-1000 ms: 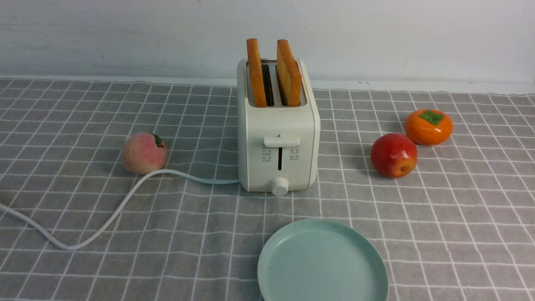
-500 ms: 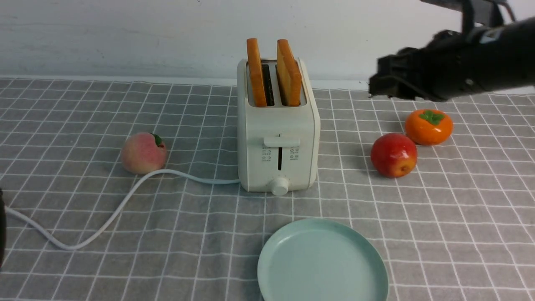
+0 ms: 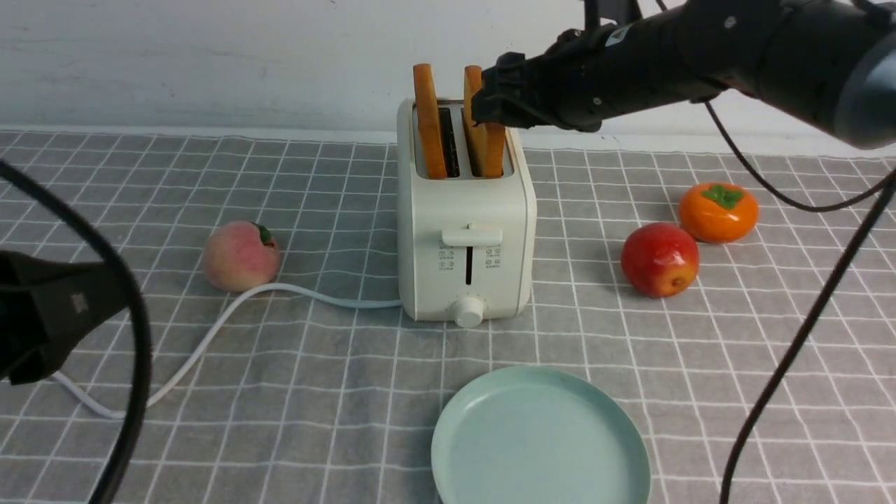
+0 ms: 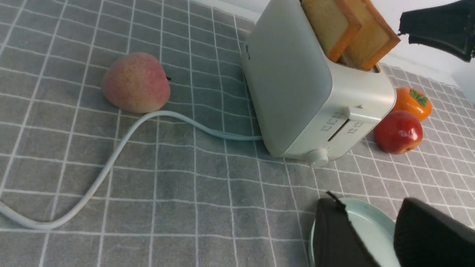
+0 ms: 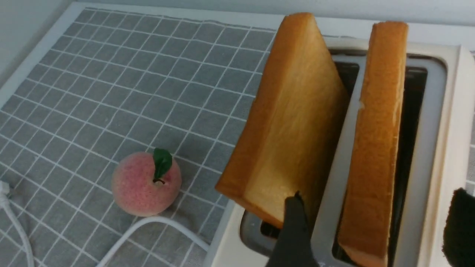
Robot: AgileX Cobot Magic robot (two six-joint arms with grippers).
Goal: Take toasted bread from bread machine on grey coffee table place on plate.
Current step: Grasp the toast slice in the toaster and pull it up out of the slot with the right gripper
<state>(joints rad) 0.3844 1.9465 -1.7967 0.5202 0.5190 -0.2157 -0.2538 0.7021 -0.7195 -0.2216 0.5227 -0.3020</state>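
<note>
Markings (image 3: 445, 257) on bread machine (image 3: 462, 210), illegible

Toasted bread (image 3: 429, 122) upright (in bread machine (image 3: 465, 210))

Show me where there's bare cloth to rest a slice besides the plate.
The widest bare cloth lies right of the plate, in front of the apple. Another patch lies between the cord and the plate. Crowded: the toaster top, where the right gripper brackets a slice.
</note>
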